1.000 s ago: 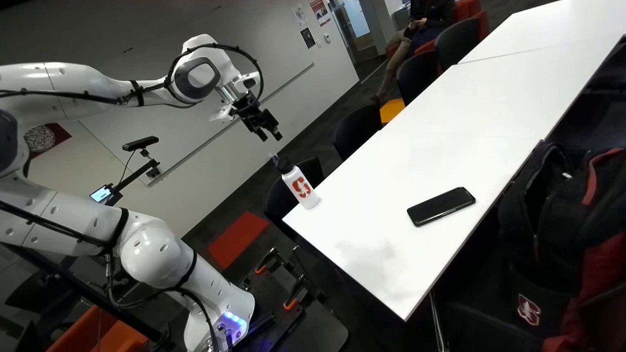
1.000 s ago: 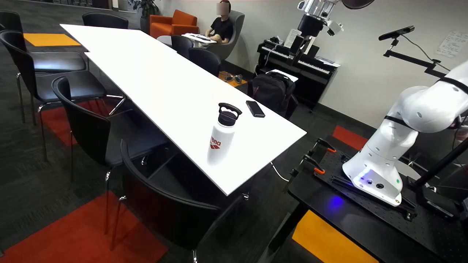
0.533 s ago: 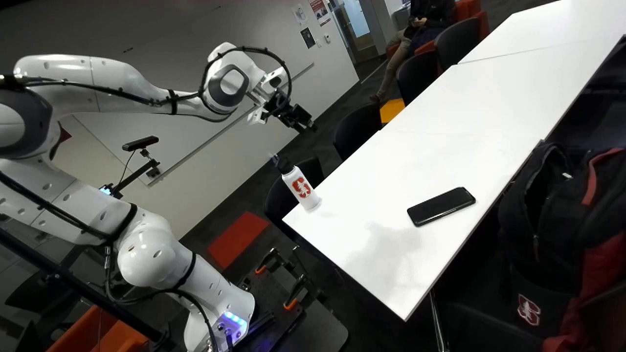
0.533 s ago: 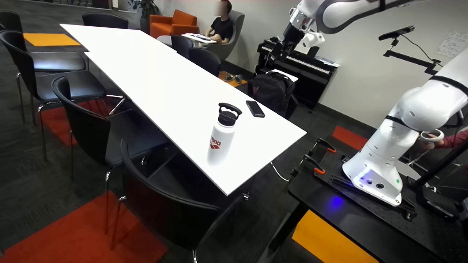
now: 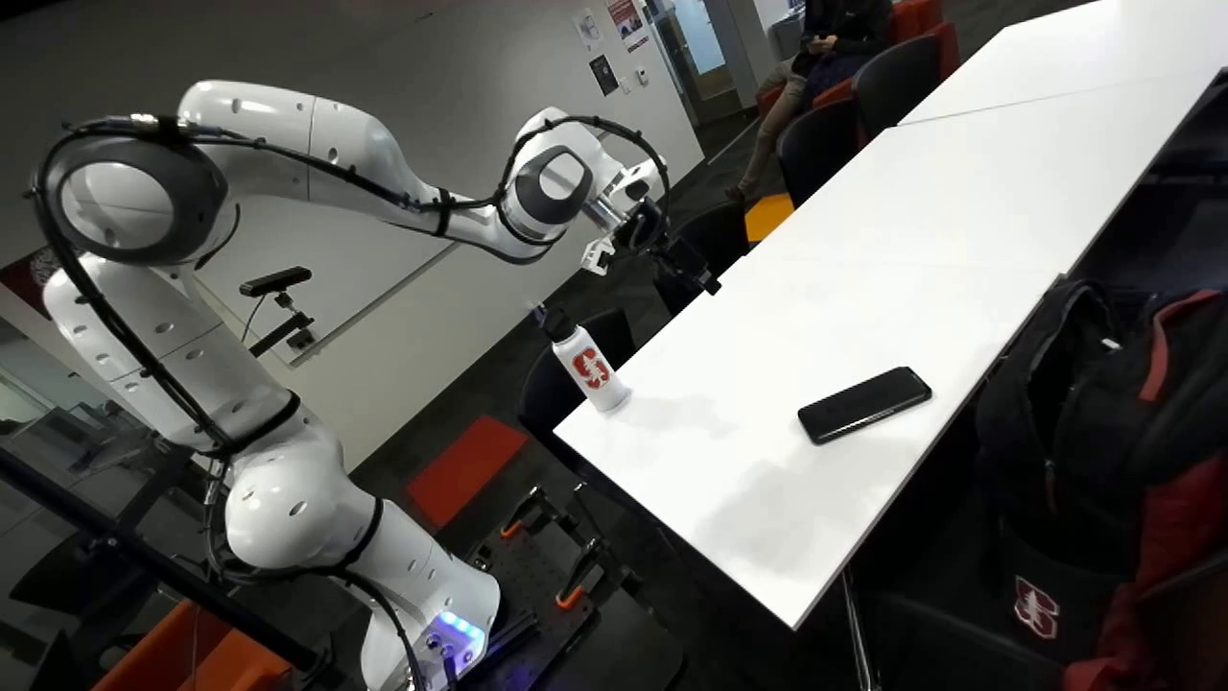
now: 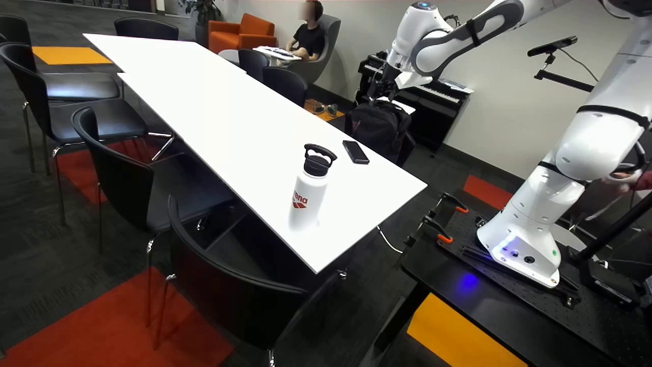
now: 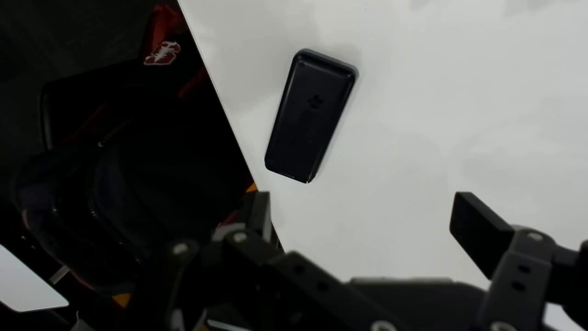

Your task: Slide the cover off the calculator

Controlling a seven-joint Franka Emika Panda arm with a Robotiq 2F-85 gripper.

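The calculator lies flat on the white table as a slim black slab, and it also shows in an exterior view. The plain black cover appears to be its upper face in the wrist view, with a greyer rim along the far short end. I cannot clearly tell cover and calculator apart. My gripper is open and empty, its fingers wide apart. It is above the table, with the calculator ahead of the left finger and apart from it. In an exterior view the gripper is raised above the table, up and left of the calculator.
A white bottle with a black lid and red logo stands near the table's end, also seen in an exterior view. The table edge runs close beside the calculator. A dark backpack is beyond that edge. Chairs line the opposite side.
The arm has swung out over the table and lowered, bringing the gripper nearer the calculator. The calculator and bottle have not moved.
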